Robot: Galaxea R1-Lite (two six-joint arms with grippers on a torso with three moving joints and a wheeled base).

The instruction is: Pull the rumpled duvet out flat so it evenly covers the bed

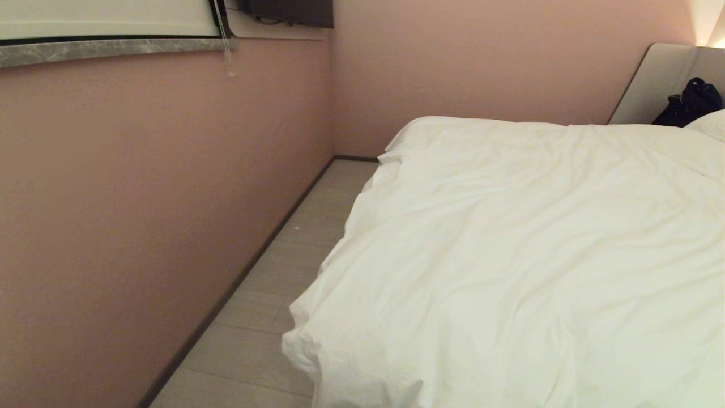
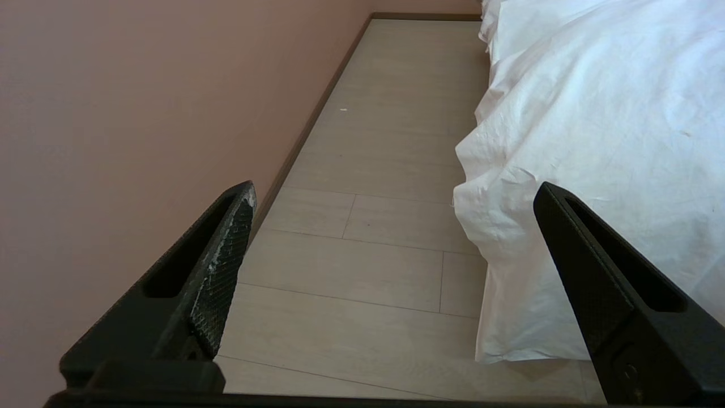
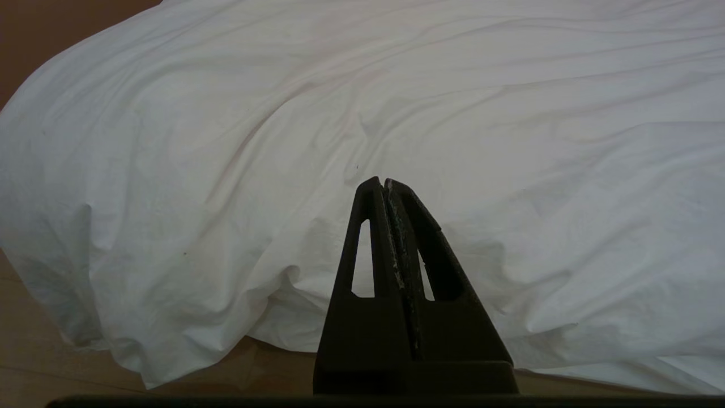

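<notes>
A narrow strip of pale plank floor [image 2: 362, 238] runs between a pink wall [image 1: 141, 198] and the bed, which the white duvet [image 1: 510, 255] covers completely. The left gripper [image 2: 391, 195] hangs wide open, holding nothing; the duvet's draped corner lies just inside its far finger, the floor between the jaws. The right gripper [image 3: 385, 184] is closed and empty, the duvet's wrinkled surface beyond its tips. The quilt looks soft, puffy and light; the hanging corner seems the best hold. Mattress and base are hidden; the headboard [image 1: 651, 85] is cut off.
</notes>
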